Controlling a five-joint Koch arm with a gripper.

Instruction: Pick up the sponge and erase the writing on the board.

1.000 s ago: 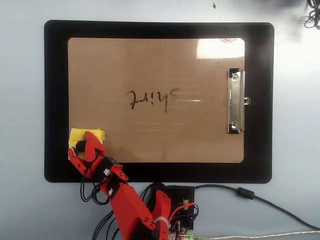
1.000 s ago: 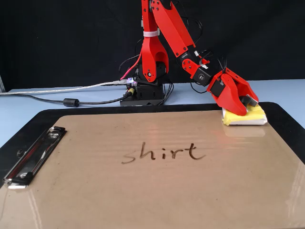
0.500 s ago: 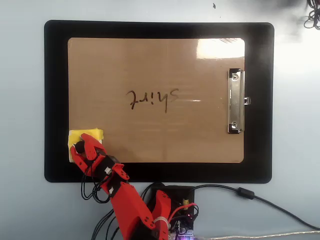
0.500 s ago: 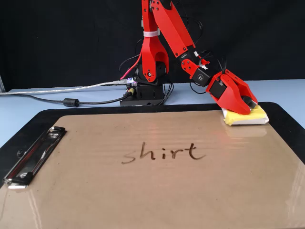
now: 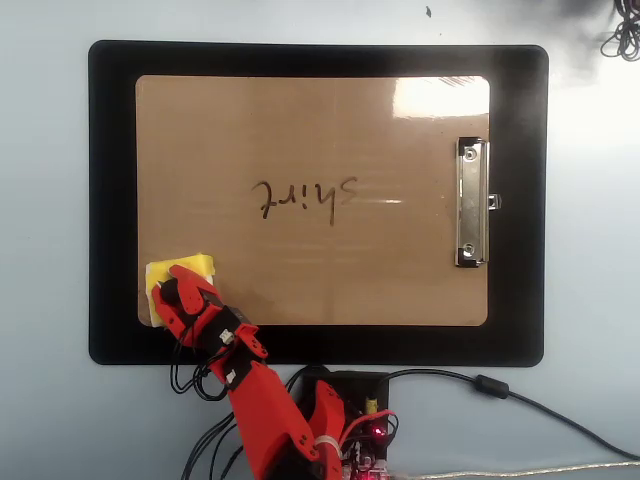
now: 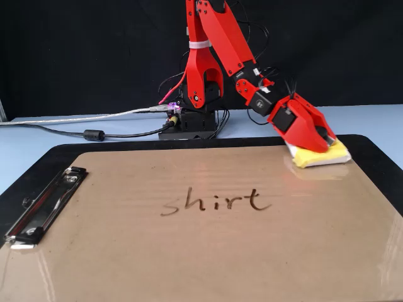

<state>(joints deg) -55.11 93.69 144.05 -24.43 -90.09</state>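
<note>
The yellow sponge [image 5: 196, 266] [image 6: 319, 157] sits at one corner of the tan board [image 5: 300, 120] [image 6: 189, 258], at the lower left in the overhead view and the far right in the fixed view. It is turned slightly and its near side looks tilted up off the board. My red gripper [image 5: 172, 288] [image 6: 325, 139] comes down over the sponge with its jaws shut on it. The writing "shirt" [image 5: 303, 198] [image 6: 217, 201] is whole in the board's middle, well away from the sponge.
The board lies on a larger black mat [image 5: 110, 200] [image 6: 56, 154]. A silver clip [image 5: 472, 202] [image 6: 41, 211] sits at the board's short edge opposite the sponge. The arm's base [image 5: 345, 395] [image 6: 189, 123] and its cables [image 5: 500, 390] [image 6: 94, 133] lie beyond the mat.
The jaws have shut on the sponge. The sponge has turned and shifted a little toward the board's middle with the gripper. The writing is unchanged.
</note>
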